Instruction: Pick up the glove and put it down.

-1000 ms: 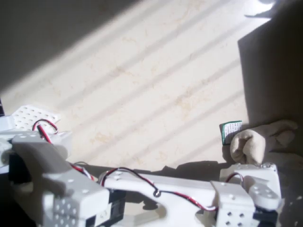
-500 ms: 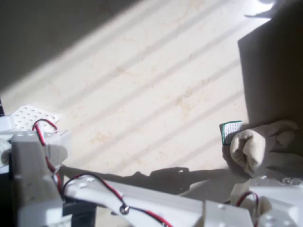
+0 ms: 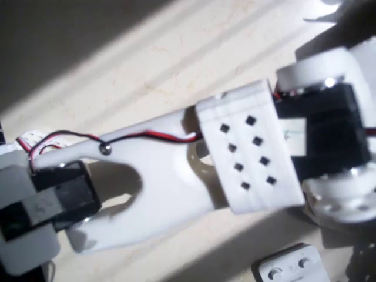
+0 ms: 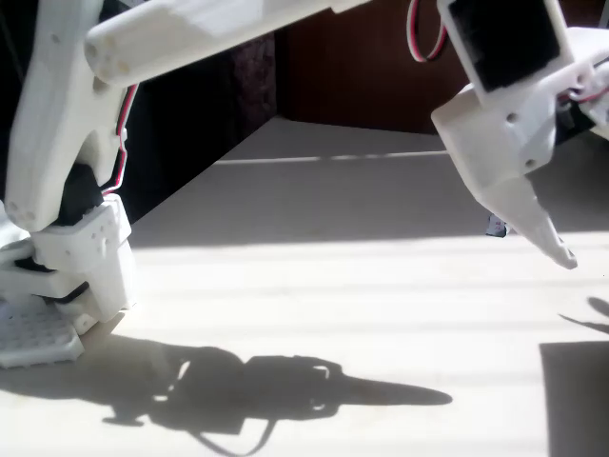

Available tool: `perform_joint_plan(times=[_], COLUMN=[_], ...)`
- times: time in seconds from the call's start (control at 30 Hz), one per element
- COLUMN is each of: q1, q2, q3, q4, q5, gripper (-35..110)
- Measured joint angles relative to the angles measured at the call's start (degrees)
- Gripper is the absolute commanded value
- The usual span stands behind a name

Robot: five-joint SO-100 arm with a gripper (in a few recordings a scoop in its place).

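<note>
Claw point(image 4: 557, 249) raised clear above sunlit worktop point(image 4: 314, 286), pointing toward 5 o'clock in fixed view; grip state unclear, nothing seen held.

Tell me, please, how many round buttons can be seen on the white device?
2, side by side on the white device at the bottom edge of the overhead view. The frame cuts the device off there, so more buttons may be hidden.

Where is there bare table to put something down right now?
In the fixed view, the sunlit table is bare between the arm base and the raised hand. In the overhead view, the lower right corner is taken by a white button device.
</note>
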Motion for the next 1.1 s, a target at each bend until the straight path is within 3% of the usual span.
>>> perform_joint_plan(times=[0.43,0.7,1.1], q1=[-0.44,-0.44,-0.44], q2=[-9.84,-11.07,-11.07], q3=[0.0,0.0,0.0], q4=[-8.26,-9.14,-9.93], q5=[1.14,1.14,1.14], gripper=[26,-1,1])
